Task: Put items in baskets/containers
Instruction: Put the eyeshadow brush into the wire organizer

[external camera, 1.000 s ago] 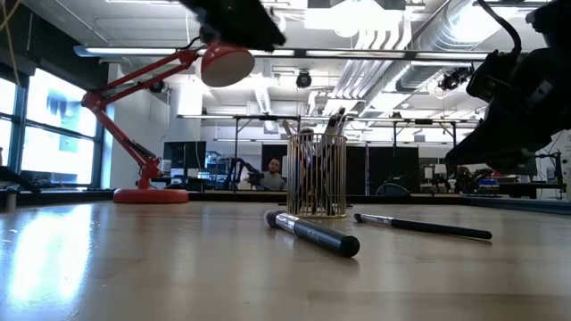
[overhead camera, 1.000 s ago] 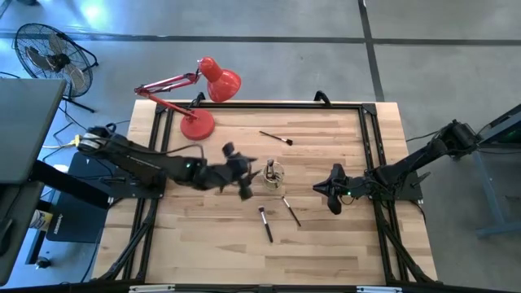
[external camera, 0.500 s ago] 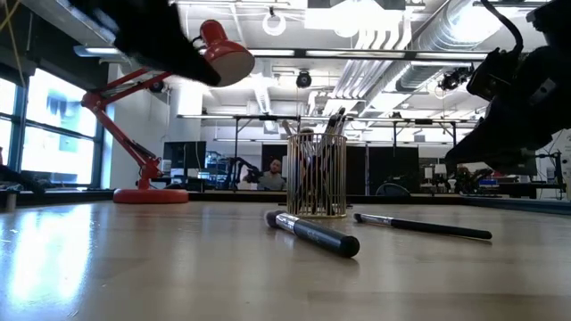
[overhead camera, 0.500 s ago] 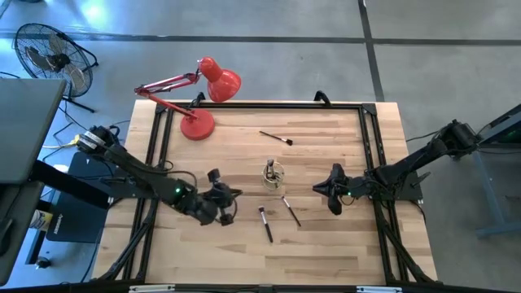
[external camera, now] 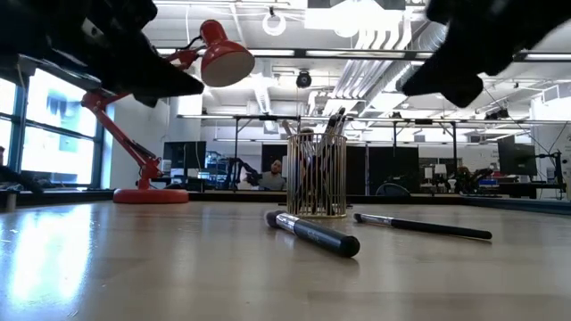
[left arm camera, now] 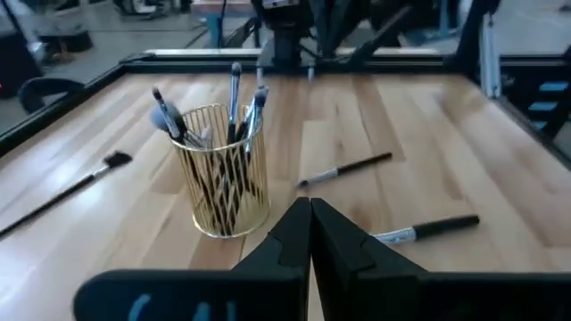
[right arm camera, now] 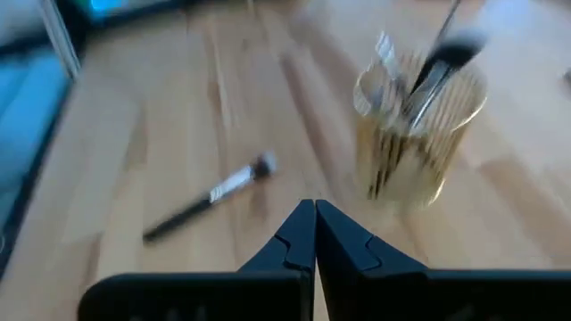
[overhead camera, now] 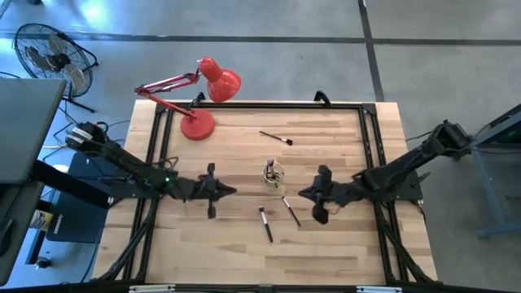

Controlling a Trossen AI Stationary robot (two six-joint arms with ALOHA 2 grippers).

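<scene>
1. Several brushes already stand in the gold wire cup [left arm camera: 220, 169], just ahead of my left pincer [left arm camera: 310, 234], clenched, empty.
2. Three brushes lie loose: two [overhead camera: 265, 224] [overhead camera: 291, 211] between my pincers, one [overhead camera: 276, 137] beyond the cup.
3. My right pincer [right arm camera: 314, 235], clenched and empty, faces the cup.

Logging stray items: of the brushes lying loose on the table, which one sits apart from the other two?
The brush near the table's far edge, beyond the gold wire cup. The other two lie close together on the cup's near side.
</scene>
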